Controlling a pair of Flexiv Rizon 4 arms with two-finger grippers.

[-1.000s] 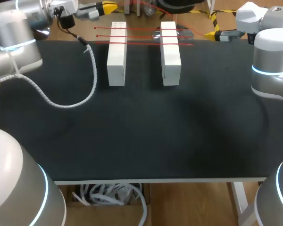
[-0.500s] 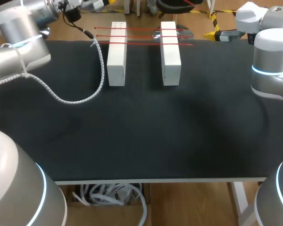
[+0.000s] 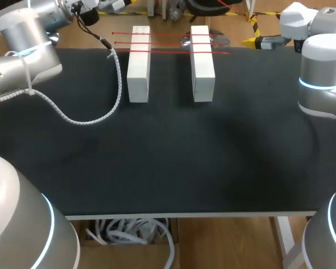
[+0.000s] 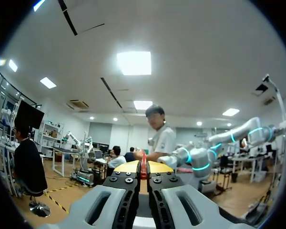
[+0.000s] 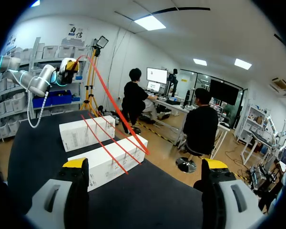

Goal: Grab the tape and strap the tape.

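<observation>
Left end effector [image 4: 143, 172] pinches red tape [image 4: 143, 165], raised beyond white blocks [image 3: 139, 64].

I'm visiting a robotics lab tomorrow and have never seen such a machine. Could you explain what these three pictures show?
This is one robot with two arms at a black table. The large picture looks down from a camera above and behind the robot. The two round pictures come from cameras on its wrists, looking out along the fingers.

Two white blocks lie side by side on the table, the left block and the right block. Red tape is stretched across both in three lines.

The left hand is shut on a separate strip of tape, raised beyond the table's far edge, and the strip's other end hangs free in the air. The right hand is open and holds nothing.
</observation>
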